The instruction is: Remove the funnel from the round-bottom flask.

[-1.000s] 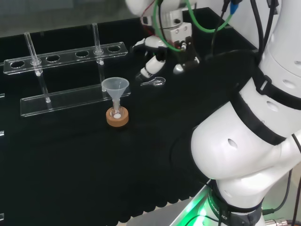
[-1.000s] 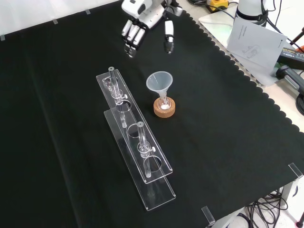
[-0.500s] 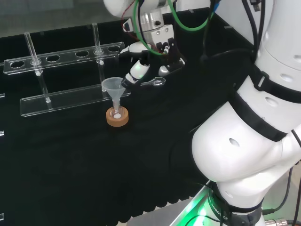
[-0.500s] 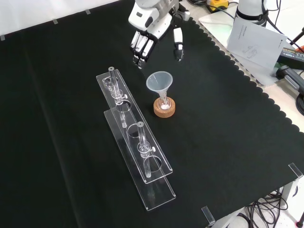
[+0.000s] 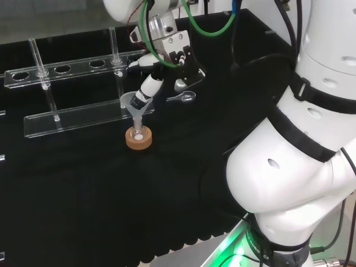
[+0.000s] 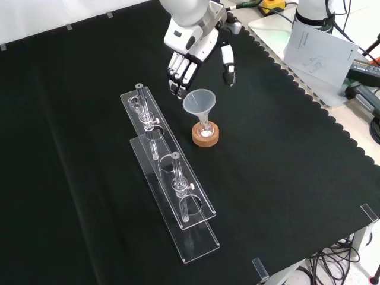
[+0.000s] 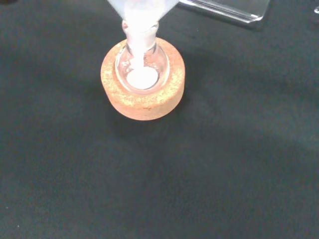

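A clear plastic funnel sits with its stem down in the neck of a small clear glass round-bottom flask, which rests in a round cork ring stand on the black cloth of the worktop. In the wrist view the flask shows a patch of white material at its bottom, with the cork ring around it and the blurred white cone of the funnel above.

The black and white hand hangs just above the funnel in the front view, at about 12 o'clock from it. Its fingers are fairly straight and point down toward the funnel's rim at about 11 o'clock, while the thumb stands apart at about 1 o'clock. The hand is released and grasps nothing. In the head view the hand sits at about 1 o'clock from the funnel, and one fingertip overlaps the funnel's rim; whether it touches I cannot tell.

A long clear acrylic test tube rack lies at 9 o'clock from the flask in the front view, with clear tubes standing in it. In the head view a small clear spoon-shaped piece lies on the cloth at about 3 o'clock from the funnel.
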